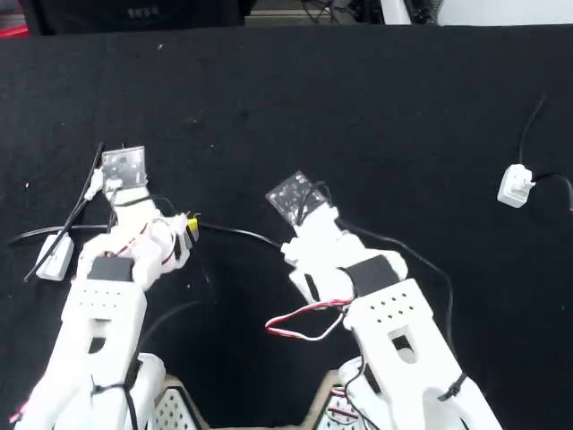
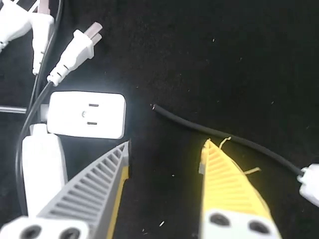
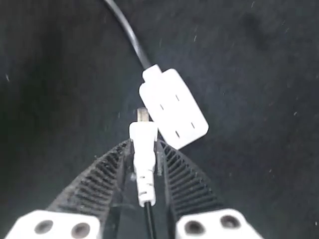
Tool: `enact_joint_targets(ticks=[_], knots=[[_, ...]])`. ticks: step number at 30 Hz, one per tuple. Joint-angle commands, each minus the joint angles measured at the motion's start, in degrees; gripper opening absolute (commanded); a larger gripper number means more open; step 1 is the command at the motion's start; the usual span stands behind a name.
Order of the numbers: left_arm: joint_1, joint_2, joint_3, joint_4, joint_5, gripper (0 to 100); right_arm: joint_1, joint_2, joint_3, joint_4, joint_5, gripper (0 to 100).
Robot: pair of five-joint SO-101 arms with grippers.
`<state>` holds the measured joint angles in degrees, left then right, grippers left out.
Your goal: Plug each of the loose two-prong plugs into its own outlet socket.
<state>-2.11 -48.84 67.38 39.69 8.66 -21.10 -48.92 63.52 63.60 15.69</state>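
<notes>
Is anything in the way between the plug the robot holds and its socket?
No, nothing visible. The right gripper holds the plug, its prongs right beside the socket block.

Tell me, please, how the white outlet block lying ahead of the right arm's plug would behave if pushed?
The outlet block lies loose on the black cloth, so it will probably slide or swivel if the plug in the right tool presses it. It looks small, so likely light. Its black cable curves freely, seems floppy, and probably won't anchor it.
</notes>
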Motion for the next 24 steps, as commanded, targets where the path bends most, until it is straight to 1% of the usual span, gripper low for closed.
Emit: enact_joint_targets(ticks=[1,4,9,14,17,18,20,24], knots=[[1.45,10.02,-11.82,2.90,-3.78,23,0.62,-1.54,-3.38,1.85,1.58,1.1],[4.09,20.31,-19.74,4.04,-5.27,23,0.26,-1.45,-2.95,0.70,1.32,1.1],[7.60,36.13,-29.67,2.20,-7.56,23,0.53,-1.36,0.04,-1.49,1.23,1.1],[7.69,49.93,-36.35,-3.43,-7.47,23,0.97,-1.36,4.62,-6.51,1.14,1.1],[7.96,56.88,-39.43,-3.52,-7.47,23,0.97,-1.36,7.43,-9.76,1.23,1.1],[8.04,58.46,-40.31,-2.90,-7.47,23,0.97,-1.36,8.31,-10.73,1.32,1.1],[7.60,59.16,-42.68,1.14,-7.47,23,2.02,-1.36,9.19,-11.96,1.49,1.1],[6.46,59.16,-45.58,9.05,-7.56,23,7.91,-1.45,8.22,-13.27,1.58,1.1]])
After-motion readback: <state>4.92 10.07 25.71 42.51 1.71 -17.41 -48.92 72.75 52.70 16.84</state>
